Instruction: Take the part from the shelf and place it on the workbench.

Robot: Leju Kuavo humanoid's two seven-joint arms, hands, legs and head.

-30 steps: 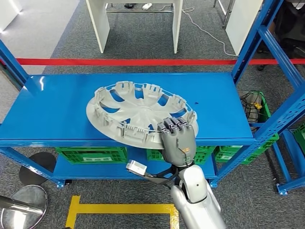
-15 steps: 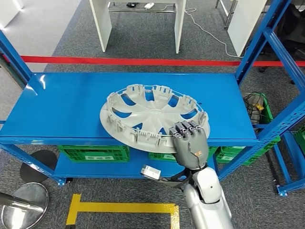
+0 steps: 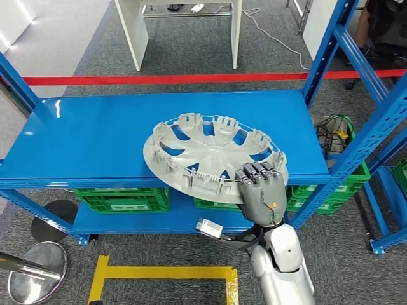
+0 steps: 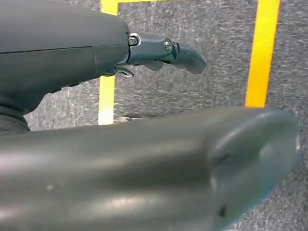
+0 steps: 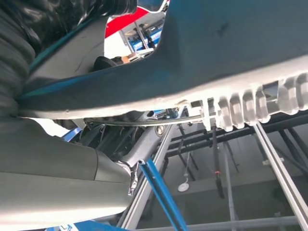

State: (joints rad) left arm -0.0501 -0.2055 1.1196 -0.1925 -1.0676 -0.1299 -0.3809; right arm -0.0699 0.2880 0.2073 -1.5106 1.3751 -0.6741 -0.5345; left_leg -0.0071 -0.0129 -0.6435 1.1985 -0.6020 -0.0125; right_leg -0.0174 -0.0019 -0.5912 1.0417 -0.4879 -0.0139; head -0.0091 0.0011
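Observation:
A grey hubcap [image 3: 211,155] lies inner side up over the blue shelf board [image 3: 81,140], and its near edge overhangs the board's front lip. My right hand [image 3: 261,194] grips the hubcap's near right rim, fingers curled over the top. In the right wrist view the clipped rim [image 5: 250,103] runs just past the hand. My left hand [image 4: 109,53] hangs over grey carpet with its fingers straight and holds nothing.
Blue shelf uprights [image 3: 357,136] stand at the right. Green crates [image 3: 120,200] sit on the lower shelf, and another holding cables [image 3: 341,136] is at the right. Yellow floor tape [image 3: 163,273] and a round metal base [image 3: 38,270] lie below. A person [image 3: 384,19] sits far right.
My right hand has slid the hubcap rightward along the shelf, and its near edge now hangs further over the front lip. The view has shifted a little.

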